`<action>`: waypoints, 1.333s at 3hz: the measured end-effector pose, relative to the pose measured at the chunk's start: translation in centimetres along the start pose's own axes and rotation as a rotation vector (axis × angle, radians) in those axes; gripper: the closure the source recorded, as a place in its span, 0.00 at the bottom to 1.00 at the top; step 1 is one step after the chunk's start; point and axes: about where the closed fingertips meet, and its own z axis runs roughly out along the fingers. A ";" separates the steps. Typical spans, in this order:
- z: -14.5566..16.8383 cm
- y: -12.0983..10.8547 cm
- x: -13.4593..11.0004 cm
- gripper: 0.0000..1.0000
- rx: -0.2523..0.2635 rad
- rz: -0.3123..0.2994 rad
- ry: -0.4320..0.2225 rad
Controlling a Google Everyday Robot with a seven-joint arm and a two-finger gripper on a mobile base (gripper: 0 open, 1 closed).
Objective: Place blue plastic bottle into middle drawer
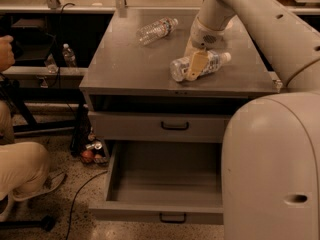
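1. The grey cabinet top (125,69) is flat and carries two bottles, both lying on their sides.
2. The slim clear bottle (156,30) lies at 11 o'clock from centre, well apart from the other.
3. The blue plastic bottle (212,62) lies at 4 o'clock, its cap apparently pointing to 3 o'clock.
4. The gripper (195,59) is at that bottle's middle.

The blue plastic bottle (213,62) lies on its side right at the gripper (193,60), with its white cap pointing right and its pale label showing. Well below the gripper, the middle drawer (150,214) stands pulled open, a deep grey tray.
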 end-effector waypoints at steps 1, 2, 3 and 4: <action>-0.2 0.3 0.2 0.65 -0.013 -0.002 -0.022; -2.1 1.3 0.4 0.88 0.000 -0.021 -0.040; -5.7 4.1 0.3 1.00 0.024 -0.054 -0.066; -9.6 12.7 -0.8 1.00 -0.003 -0.056 -0.116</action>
